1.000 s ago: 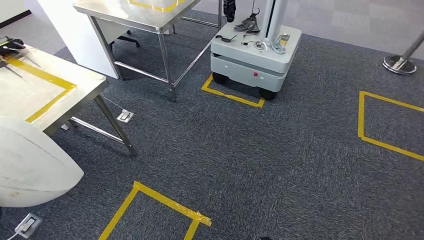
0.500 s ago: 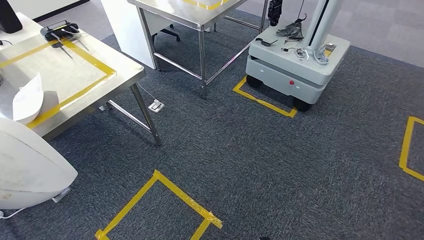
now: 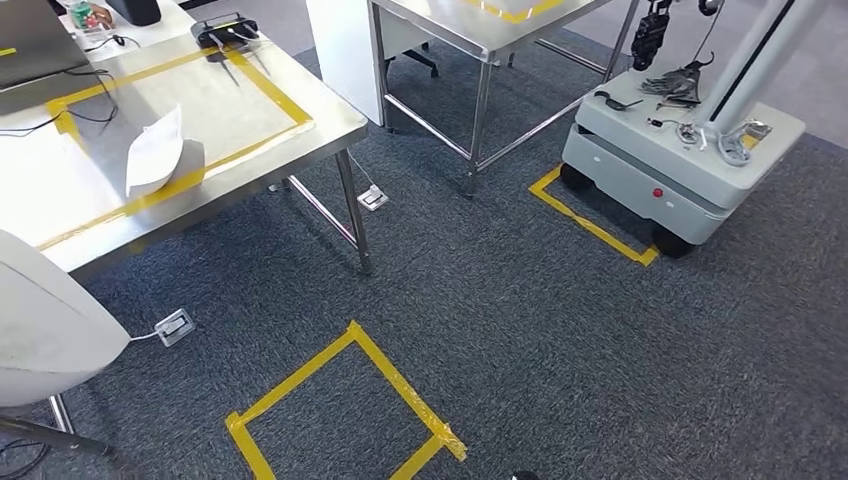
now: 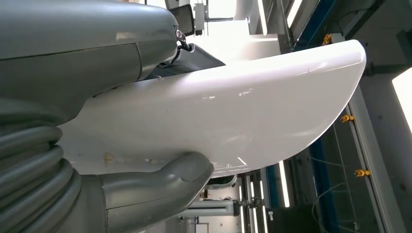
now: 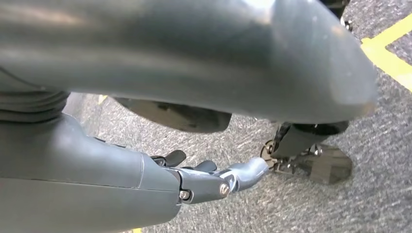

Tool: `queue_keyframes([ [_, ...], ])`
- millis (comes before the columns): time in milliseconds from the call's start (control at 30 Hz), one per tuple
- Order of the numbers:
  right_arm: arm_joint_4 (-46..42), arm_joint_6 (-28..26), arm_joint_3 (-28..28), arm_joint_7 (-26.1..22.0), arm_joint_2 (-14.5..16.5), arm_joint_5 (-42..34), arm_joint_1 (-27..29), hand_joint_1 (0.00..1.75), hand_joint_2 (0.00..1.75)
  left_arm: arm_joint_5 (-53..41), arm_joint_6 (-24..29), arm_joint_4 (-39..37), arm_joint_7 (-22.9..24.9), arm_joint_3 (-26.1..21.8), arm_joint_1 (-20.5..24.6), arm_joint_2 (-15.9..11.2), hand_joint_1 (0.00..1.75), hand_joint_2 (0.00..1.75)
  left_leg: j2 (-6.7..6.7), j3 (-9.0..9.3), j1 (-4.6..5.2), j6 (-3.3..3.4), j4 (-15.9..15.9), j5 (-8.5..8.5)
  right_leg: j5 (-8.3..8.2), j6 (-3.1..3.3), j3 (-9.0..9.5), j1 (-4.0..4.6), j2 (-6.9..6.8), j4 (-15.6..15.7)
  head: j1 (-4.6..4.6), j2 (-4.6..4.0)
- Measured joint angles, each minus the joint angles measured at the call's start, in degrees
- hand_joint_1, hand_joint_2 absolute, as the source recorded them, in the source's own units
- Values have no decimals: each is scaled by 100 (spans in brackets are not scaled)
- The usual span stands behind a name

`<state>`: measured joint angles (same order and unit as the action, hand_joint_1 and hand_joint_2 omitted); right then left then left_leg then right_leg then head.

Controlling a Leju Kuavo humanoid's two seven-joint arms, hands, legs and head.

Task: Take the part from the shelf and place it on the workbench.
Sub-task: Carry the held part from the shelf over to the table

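Observation:
The white curved shell part (image 4: pixel 243 111) is held by my left hand (image 4: pixel 97 63), with the grey thumb (image 4: pixel 184 170) pressed under it; in the head view the same part (image 3: pixel 40 330) bulges in at the lower left. The steel workbench (image 3: pixel 300 125) with a yellow tape rectangle stands at the upper left, and a second white part (image 3: pixel 155 150) lies on it. My right hand (image 5: pixel 145 179) hangs over the carpet, its fingers (image 5: pixel 243 174) stretched out and holding nothing.
A second steel table (image 3: pixel 480 30) stands at the top. A grey wheeled base (image 3: pixel 680 165) with a white mast and loose tools sits at the upper right. Yellow tape squares (image 3: pixel 340 400) mark the dark carpet. Floor sockets (image 3: pixel 175 325) lie near the workbench leg (image 3: pixel 355 215).
The camera has turned left, so the whole scene has slid right and more of the workbench has come into view. The white part stays in my left hand.

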<state>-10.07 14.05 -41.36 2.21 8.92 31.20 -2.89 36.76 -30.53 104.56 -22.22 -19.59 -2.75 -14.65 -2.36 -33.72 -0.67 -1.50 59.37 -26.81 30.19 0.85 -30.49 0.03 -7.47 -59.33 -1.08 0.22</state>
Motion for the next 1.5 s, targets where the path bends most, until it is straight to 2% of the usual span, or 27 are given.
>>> queue_keyframes([
  [67, -1, 0, -25, -7, 2, -37, -8, 0, 0, -11, -8, -8, 5, 13, 39, 0, 175, 175, 131, -5, -38, 65, -28, 32, 161, -68, -80, -22, 245, -223, 2, 0],
  [133, -1, 0, -67, -16, 2, -66, 2, 0, 0, -16, -20, -26, 6, 44, 84, 9, 175, 175, 260, -26, -54, 110, -36, 56, 492, -104, -396, -39, 601, -871, 4, 0],
  [200, -1, 0, -103, -29, 2, -82, 30, 0, 0, -31, -26, -45, 9, 74, 93, 41, 175, 175, 411, -55, -50, 126, -29, 69, 695, -109, -744, -41, 711, -1508, 6, 0],
  [233, 0, 0, -115, -41, 2, -86, 48, 0, 0, -47, -26, -49, 10, 84, 92, 71, 175, 175, 496, -65, -48, 126, -22, 73, 646, -102, -804, -41, 726, -1581, 6, 0],
  [300, -1, 0, -127, -63, 2, -85, 67, 0, 0, -76, -21, -37, 24, 106, 88, 137, 175, 175, 662, -68, -49, 112, -10, 83, 261, -69, -590, -44, 806, -1053, 7, 0],
  [367, -1, 0, -129, -77, 3, -80, 67, 0, 0, -88, -18, -17, 40, 123, 83, 189, 175, 175, 808, -85, -49, 69, -1, 99, -43, -33, -266, -55, 1084, -308, 5, 0],
  [433, -1, 0, -131, -83, 6, -72, 60, 0, 0, -92, -18, 2, 43, 130, 65, 216, 175, 175, 930, -122, -57, -9, -12, 127, -93, -16, -148, -43, 1224, -17, 3, 0],
  [500, -1, 0, -132, -84, 9, -66, 56, 0, 0, -95, -19, 38, 35, 132, 6, 221, 175, 175, 1046, -159, -77, -95, -48, 164, -125, 31, -126, -40, 1080, 24, 3, 0],
  [533, -1, 0, -132, -84, 9, -65, 57, 0, 0, -93, -21, 60, 28, 132, -30, 219, 175, 175, 988, -185, -72, -124, -29, 150, -148, 69, -108, -47, 1009, 55, -1, 0],
  [567, -1, 0, -133, -83, 8, -67, 59, 0, 0, -91, -26, 80, 25, 131, -55, 219, 175, 175, 852, -251, -60, -148, 78, 72, -170, 109, -91, -62, 924, 86, -7, 0],
  [633, -1, 0, -134, -81, 6, -77, 66, 0, 0, -103, -35, 104, 32, 138, -67, 245, 175, 175, 461, -512, -36, -179, 639, -268, -187, 159, -79, -58, 754, 115, -21, 0],
  [700, -1, 0, -140, -76, 5, -84, 77, 0, 0, -145, -26, 111, 55, 153, -61, 301, 175, 175, 293, -815, -42, -211, 1331, -573, -175, 181, -83, -41, 567, 112, -25, 0],
  [733, -1, 0, -146, -75, 5, -84, 80, 0, 0, -171, -17, 112, 68, 158, -60, 326, 175, 175, 266, -861, -46, -221, 1473, -590, -167, 183, -82, -36, 475, 109, -25, 0],
  [767, -1, 0, -153, -74, 5, -83, 77, 0, 0, -190, -6, 115, 81, 162, -57, 345, 175, 175, 240, -788, -48, -226, 1382, -500, -157, 179, -79, -35, 391, 103, -25, 0],
  [833, -1, 0, -166, -75, 5, -79, 65, 0, 0, -211, 6, 135, 103, 163, -32, 362, 175, 175, 56, -381, -40, -208, 680, -196, -126, 148, -65, -32, 244, 79, -25, 0],
  [900, -1, 0, -174, -75, 4, -76, 55, 0, 0, -216, 9, 162, 111, 164, 0, 370, 175, 175, -140, -45, -11, -123, 95, -31, -81, 87, -48, -3, 127, 44, -21, 0],
  [933, -1, 0, -177, -75, 3, -76, 49, 0, 0, -215, 8, 171, 113, 165, 9, 374, 175, 175, -173, 8, 6, -73, -6, -27, -66, 55, -35, 12, 74, 37, -20, 0],
  [1000, -2, 0, -185, -74, 2, -81, 36, 0, 0, -210, -1, 181, 126, 168, 3, 390, 175, 175, -43, 1, 11, 8, -5, -10, -49, -8, 1, 18, -7, 50, -18, 0],
  [1067, -4, 0, -204, -70, -1, -109, 21, 0, 0, -207, -9, 190, 157, 185, 35, 411, 175, 175, 58, -3, -18, 85, -29, 19, 65, -82, -31, -7, 204, -85, -13, 0],
  [1133, -5, 0, -246, -40, -3, -159, 15, 0, 0, -191, -7, 176, 211, 237, 148, 430, 175, 175, 142, -20, -43, 150, -44, 43, 380, -133, -299, -33, 578, -642, -4, 0],
  [1200, -5, 0, -288, 15, -3, -190, 16, 0, 0, -141, 12, 109, 266, 298, 295, 435, 175, 175, 235, -46, -43, 173, -39, 52, 669, -146, -695, -36, 719, -1380, -2, 0],
  [1233, -5, 0, -305, 37, -4, -197, 18, 0, 0, -109, 24, 61, 287, 316, 362, 428, 175, 175, 276, -52, -43, 174, -34, 54, 676, -146, -811, -37, 732, -1565, -2, 0],
  [1267, -5, 0, -323, 53, -7, -205, 17, 0, 0, -77, 34, 12, 307, 327, 427, 414, 175, 175, 312, -53, -46, 171, -28, 55, 566, -140, -820, -40, 735, -1528, -1, 0],
  [1300, -5, 0, -342, 64, -10, -214, 14, 0, 0, -51, 41, -32, 324, 334, 487, 396, 175, 175, 341, -50, -50, 163, -19, 54, 366, -132, -720, -45, 737, -1269, -1, 0],
  [1367, -5, 0, -367, 90, -22, -225, 1, 0, 0, -19, 43, -96, 335, 349, 587, 355, 175, 175, 382, -55, -48, 118, 5, 48, -33, -112, -384, -55, 768, -487, 0, 0],
  [1433, -5, 0, -375, 108, -29, -226, -13, 0, 0, -9, 43, -137, 337, 361, 657, 321, 175, 175, 414, -76, -33, 40, 17, 55, -178, -79, -224, -51, 802, -65, -2, 0],
  [1500, -5, 0, -383, 110, -29, -226, -12, 0, 0, -3, 43, -167, 338, 372, 700, 285, 175, 175, 424, -81, -19, 54, 4, 59, -194, -49, -235, -46, 805, -17, -4, 0],
])
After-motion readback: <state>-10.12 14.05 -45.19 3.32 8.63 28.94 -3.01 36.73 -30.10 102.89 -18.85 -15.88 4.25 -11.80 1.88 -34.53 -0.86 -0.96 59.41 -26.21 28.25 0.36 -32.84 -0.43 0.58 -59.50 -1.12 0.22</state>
